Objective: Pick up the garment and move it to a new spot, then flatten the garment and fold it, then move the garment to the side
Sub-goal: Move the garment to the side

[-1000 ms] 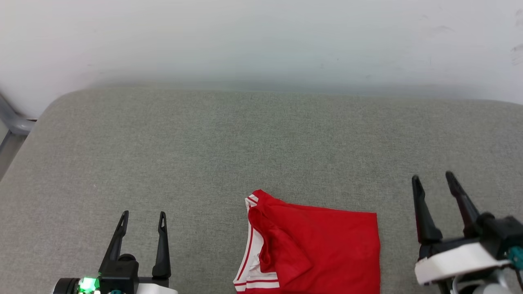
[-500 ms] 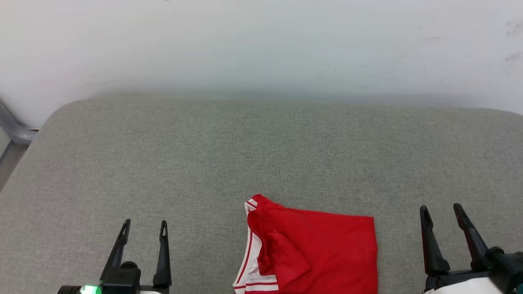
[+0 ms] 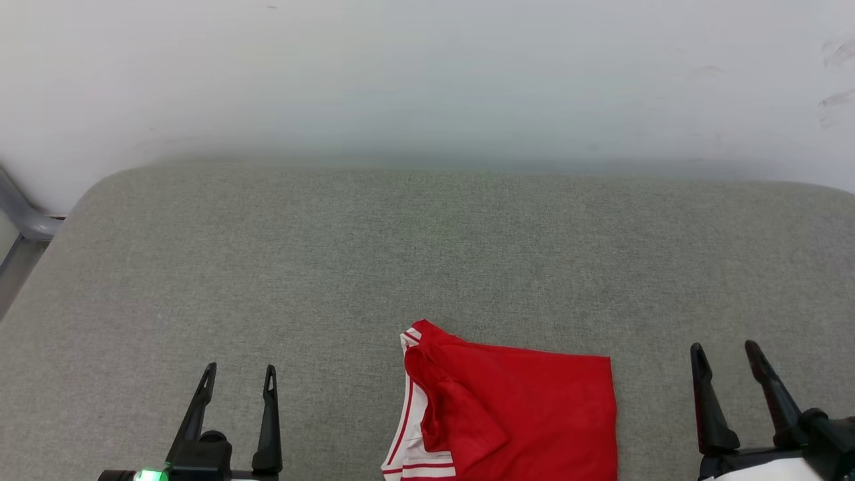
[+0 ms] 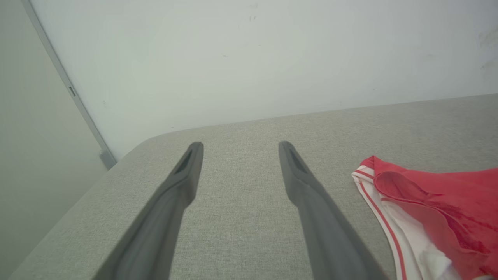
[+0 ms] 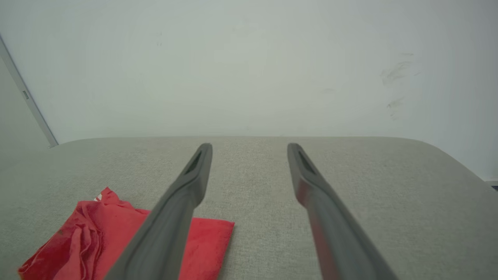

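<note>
The shirt [image 3: 528, 414] lies in a loose red bundle on the grey cushion [image 3: 427, 254], close in front of us, between our two grippers and touching neither. A white trim [image 3: 413, 441] with red stripes peeks out at its left side. Our left gripper [image 3: 240, 367] and right gripper [image 3: 724, 346] both stand spread and hold nothing. We judge the pick-up, flattening and folding still to be done. Whether this spot already counts as the side we cannot tell, so that last move may remain too.

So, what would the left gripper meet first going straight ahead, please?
Nothing stands before the left gripper; it would likely reach the far grey fabric surface or pale wall, depth being unclear.
</note>
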Controlling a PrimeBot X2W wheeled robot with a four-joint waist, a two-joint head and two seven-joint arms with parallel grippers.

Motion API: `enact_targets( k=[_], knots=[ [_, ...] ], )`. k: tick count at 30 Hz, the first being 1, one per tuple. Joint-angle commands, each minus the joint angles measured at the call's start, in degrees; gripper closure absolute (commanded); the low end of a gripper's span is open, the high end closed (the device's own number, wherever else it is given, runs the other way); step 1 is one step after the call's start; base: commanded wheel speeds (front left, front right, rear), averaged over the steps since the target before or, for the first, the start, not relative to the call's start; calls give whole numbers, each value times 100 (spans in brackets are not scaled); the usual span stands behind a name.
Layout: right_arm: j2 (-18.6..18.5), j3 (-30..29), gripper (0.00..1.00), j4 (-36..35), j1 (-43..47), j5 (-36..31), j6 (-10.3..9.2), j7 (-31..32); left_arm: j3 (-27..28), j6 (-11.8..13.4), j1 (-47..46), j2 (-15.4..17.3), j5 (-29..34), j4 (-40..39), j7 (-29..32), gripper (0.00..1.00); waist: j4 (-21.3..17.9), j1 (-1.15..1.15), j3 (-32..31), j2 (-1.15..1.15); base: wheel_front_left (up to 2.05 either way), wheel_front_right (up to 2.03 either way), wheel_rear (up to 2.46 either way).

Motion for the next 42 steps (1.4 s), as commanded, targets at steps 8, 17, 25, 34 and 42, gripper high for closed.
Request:
enact_targets(
  k=[8, 17, 25, 34, 42],
  knots=[
    [-135, -130, 0, -219, -810, -43, -5, 430, -51, 44, -46, 22, -17, -9, -26, 0, 23, 0, 55, 0, 0, 0, 0],
    [-1475, 1026, 0, -212, -2076, 943, -6, 2522, -68, 64, -192, 13, -40, -48, -26, 0, 34, 0, 283, 0, 0, 0, 0],
    [-2520, 2189, 0, -70, -2421, 2134, -6, 4525, -124, 67, -346, -20, -42, -63, -21, 0, 119, 0, 497, 0, 0, 0, 0],
    [-2899, 2814, 0, 251, -2227, 2993, -5, 5402, -212, 52, -563, -88, -54, -42, -21, 0, 331, 0, 822, 0, 0, 0, 0],
    [-2665, 3165, 0, 825, -2291, 3065, -5, 5392, -247, 54, -736, -136, -73, 12, -21, 0, 509, 0, 1104, 0, 0, 0, 0]
  ],
)
